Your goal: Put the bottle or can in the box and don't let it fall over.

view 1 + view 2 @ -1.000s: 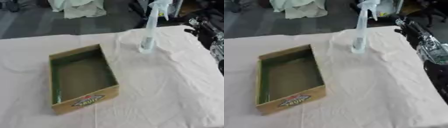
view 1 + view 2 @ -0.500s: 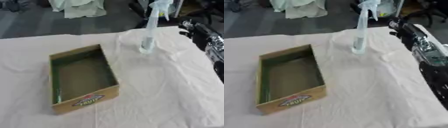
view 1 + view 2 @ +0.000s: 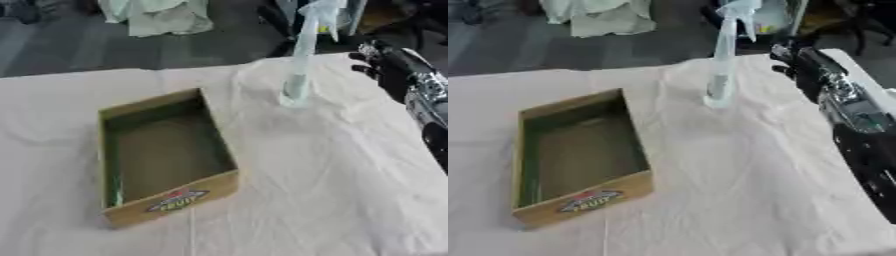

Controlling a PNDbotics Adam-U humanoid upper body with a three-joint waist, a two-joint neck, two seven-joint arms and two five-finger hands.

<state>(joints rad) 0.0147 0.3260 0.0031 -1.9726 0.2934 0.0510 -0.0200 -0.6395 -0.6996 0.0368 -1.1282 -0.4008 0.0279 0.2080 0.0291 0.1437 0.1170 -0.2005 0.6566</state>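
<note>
Sitting at about eight o'clock on the cloth-covered table [image 3: 332, 200], the cardboard box [image 3: 164, 159] lies open and empty, its labelled short wall facing the near edge and its long walls angling toward twelve. Nothing stands inside it, so the placing is not yet done.

Up at roughly one o'clock from the box, well apart from it, the tall pale spray bottle [image 3: 299, 65] stands upright on the rumpled cloth, its trigger head near the top edge of the view. It looks slender and top-heavy, so I judge it likely to tip easily once moved.

Farther right, at about two o'clock, the right hand [image 3: 791, 59] comes in along the table's right side on its black and silver arm. It sits near the bottle but apart from it, holding nothing; its dark fingers look partly curled, though I cannot tell their exact spread. The left hand shows in neither view.

As I read it, the whole job remains: closing on the bottle, lifting it, carrying it across toward eight o'clock and setting it upright in the box.
</note>
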